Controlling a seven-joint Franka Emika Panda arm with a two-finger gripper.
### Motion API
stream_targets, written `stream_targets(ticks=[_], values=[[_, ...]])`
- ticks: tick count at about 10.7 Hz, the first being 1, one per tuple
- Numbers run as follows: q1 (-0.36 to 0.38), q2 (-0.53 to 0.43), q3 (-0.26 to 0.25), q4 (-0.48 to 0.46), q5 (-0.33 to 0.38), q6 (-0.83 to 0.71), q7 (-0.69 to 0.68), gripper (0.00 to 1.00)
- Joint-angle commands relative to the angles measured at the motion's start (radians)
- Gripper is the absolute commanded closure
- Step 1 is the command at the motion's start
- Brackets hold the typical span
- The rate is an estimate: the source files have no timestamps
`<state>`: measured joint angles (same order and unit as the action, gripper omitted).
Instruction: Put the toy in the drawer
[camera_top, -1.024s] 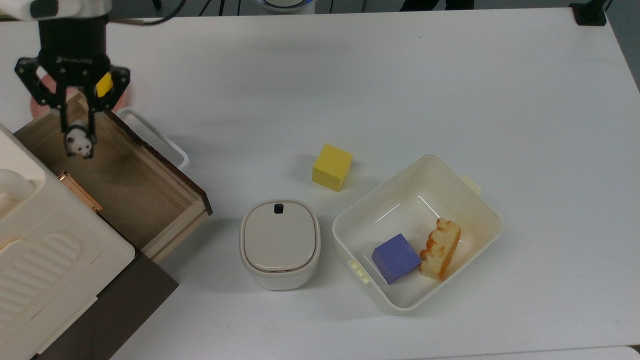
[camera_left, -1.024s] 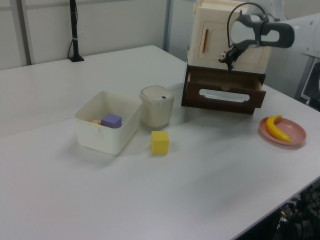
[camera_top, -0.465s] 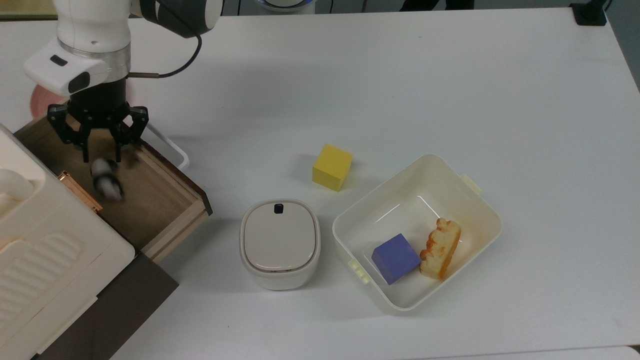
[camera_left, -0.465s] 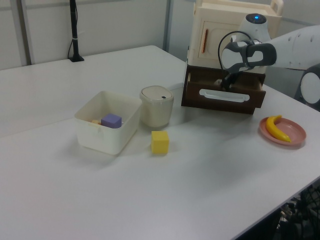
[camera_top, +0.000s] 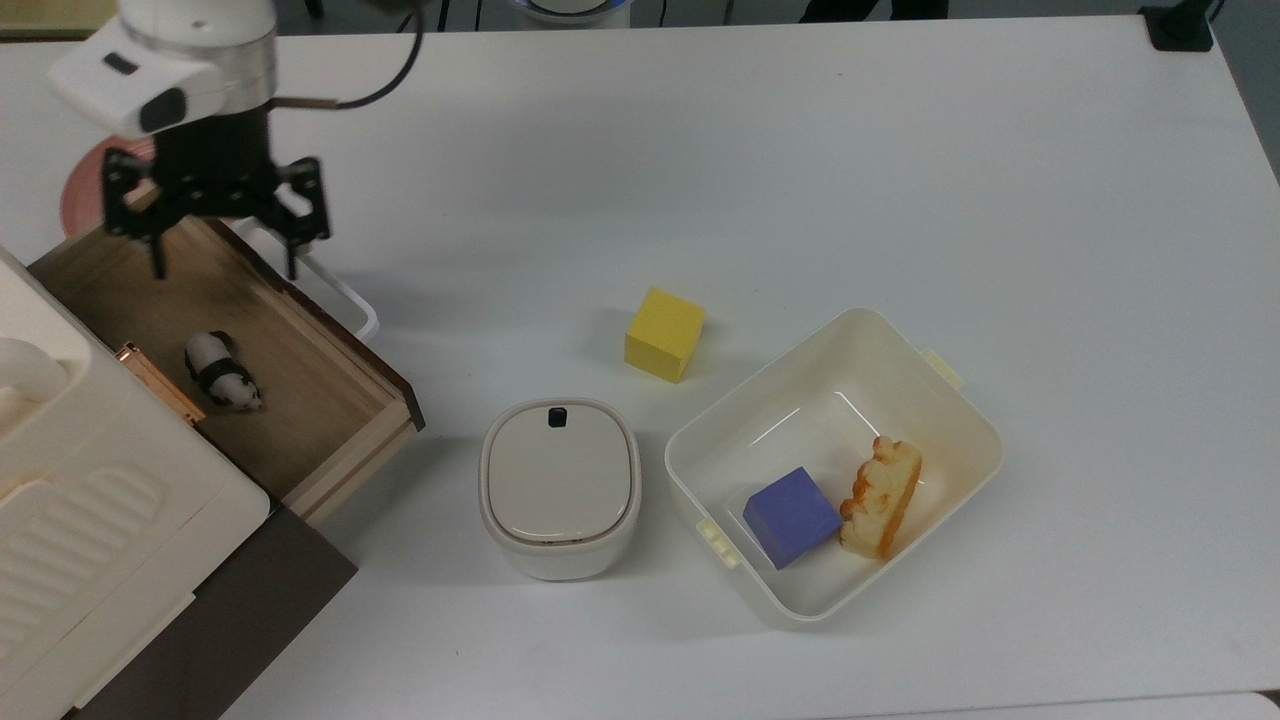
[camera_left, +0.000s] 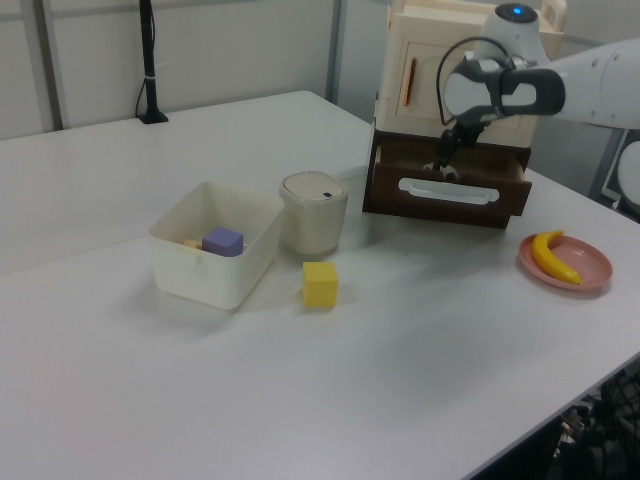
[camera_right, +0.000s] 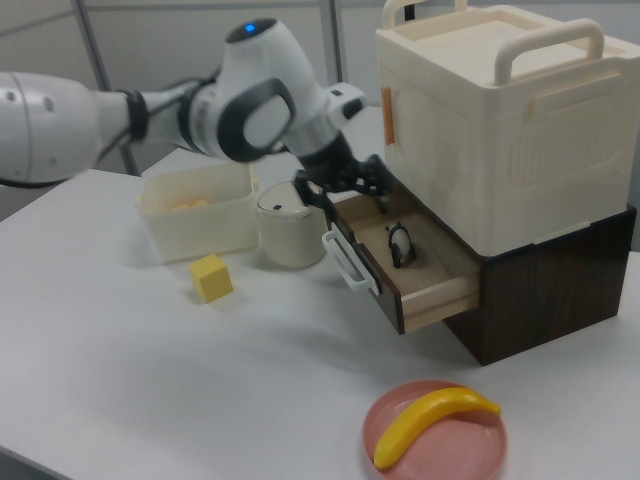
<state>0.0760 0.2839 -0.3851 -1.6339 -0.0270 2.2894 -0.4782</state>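
Drawer (camera_top: 300, 400) stands pulled out from the cabinet at the table's (camera_top: 800, 150) nine o'clock edge in the top view, white handle outward. Your claw (camera_top: 222, 262) hangs spread wide and empty above the drawer's twelve o'clock end. Toy (camera_top: 222, 371) rests on the drawer floor, near the cabinet front. Judgement: placement is done; you are at the retreat step. Next, lift clear without catching the drawer wall.
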Motion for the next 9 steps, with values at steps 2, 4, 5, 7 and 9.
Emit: stream_targets(ticks=[2,4,5,7,9], values=[[0.045,-0.132,0.167,0.040,-0.004,-0.512,0.310,0.00],[0.039,-0.179,0.257,0.032,-0.004,-0.624,0.452,0.00],[0.039,-0.196,0.293,0.032,-0.004,-0.690,0.478,0.00],[0.007,-0.204,0.357,0.031,-0.004,-0.694,0.600,0.00],[-0.031,-0.200,0.400,0.031,-0.005,-0.680,0.592,0.00]])
